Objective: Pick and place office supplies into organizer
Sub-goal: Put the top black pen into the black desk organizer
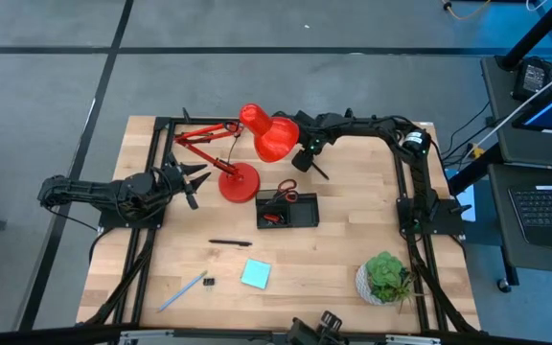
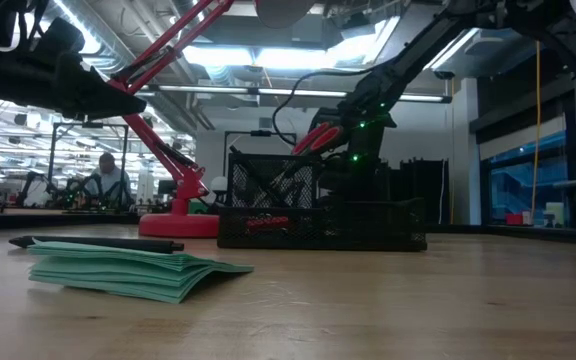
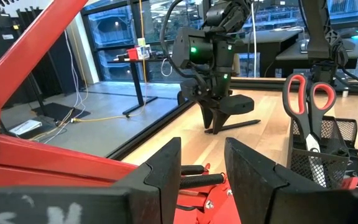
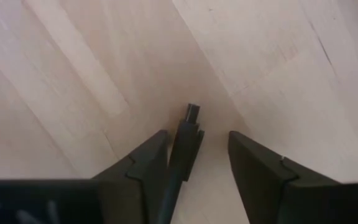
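Observation:
My right gripper [image 1: 307, 161] is open, pointing down at the table behind the organizer, its fingers on either side of one end of a thin black pen [image 4: 188, 134] that lies flat on the wood [image 1: 320, 172]. The black organizer [image 1: 305, 216] stands mid-table, with red-handled scissors [image 3: 309, 106] upright in it. My left gripper [image 1: 195, 182] is open and hovers by the red lamp's base, holding nothing. Nearer the table's front lie another black pen [image 1: 230, 243], a teal sticky-note pad [image 1: 255, 274], a light-blue pen [image 1: 182, 291] and a tiny black clip [image 1: 209, 282]. My right gripper comes at the pen's end [image 4: 191, 115] from above, fingers pointing down. The pen lies close along the inner side of one finger [image 4: 148, 162], with a gap to the other. Whether that finger touches it, I cannot tell. The pen rests flat on the table.
The red desk lamp [image 1: 266, 134] stands at the far middle, its round base [image 1: 238, 182] between my left gripper and the organizer. A green potted plant [image 1: 386, 276] sits at the near right corner. A black frame runs along the table's edges. A person shows in the room behind.

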Robot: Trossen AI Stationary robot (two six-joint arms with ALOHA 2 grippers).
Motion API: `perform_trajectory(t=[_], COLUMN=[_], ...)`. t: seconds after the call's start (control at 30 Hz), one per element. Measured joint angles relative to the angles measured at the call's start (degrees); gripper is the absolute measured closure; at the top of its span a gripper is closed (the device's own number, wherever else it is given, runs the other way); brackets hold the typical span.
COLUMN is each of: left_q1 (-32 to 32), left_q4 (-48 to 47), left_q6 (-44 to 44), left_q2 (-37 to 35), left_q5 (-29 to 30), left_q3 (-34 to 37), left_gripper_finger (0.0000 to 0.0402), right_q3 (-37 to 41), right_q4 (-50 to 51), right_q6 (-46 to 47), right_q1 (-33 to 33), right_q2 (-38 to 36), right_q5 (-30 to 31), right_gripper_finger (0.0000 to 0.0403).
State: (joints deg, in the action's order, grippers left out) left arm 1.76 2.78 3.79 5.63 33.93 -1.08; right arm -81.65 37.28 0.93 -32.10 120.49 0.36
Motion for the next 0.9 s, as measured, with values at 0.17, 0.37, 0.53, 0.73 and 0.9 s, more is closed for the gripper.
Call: perform_trajectory(t=[0.17, 0.37, 0.53, 0.73, 0.9], left_q1=[0.0, 0.0, 0.0, 0.0, 0.0], left_q4=[0.0, 0.0, 0.0, 0.0, 0.0], left_q6=[0.0, 0.0, 0.0, 0.0, 0.0], left_q2=[0.0, 0.0, 0.0, 0.0, 0.0], left_q5=[0.0, 0.0, 0.0, 0.0, 0.0], left_q3=[0.0, 0.0, 0.0, 0.0, 0.0], left_gripper_finger=[0.0284, 0.0284, 0.0284, 0.0284, 0.0284], right_q3=[0.0, 0.0, 0.0, 0.1, 0.1], right_q4=[0.1, 0.2, 0.2, 0.2, 0.4], right_q6=[0.0, 0.0, -0.1, -1.2, -1.4], right_q1=[0.0, 0.1, 0.1, 0.1, 0.2], right_q2=[0.0, 0.0, 0.0, 0.0, 0.1], right_q5=[0.0, 0.0, 0.0, 0.0, 0.0], right_gripper_finger=[0.0241, 0.0247, 0.0258, 0.0285, 0.0315])
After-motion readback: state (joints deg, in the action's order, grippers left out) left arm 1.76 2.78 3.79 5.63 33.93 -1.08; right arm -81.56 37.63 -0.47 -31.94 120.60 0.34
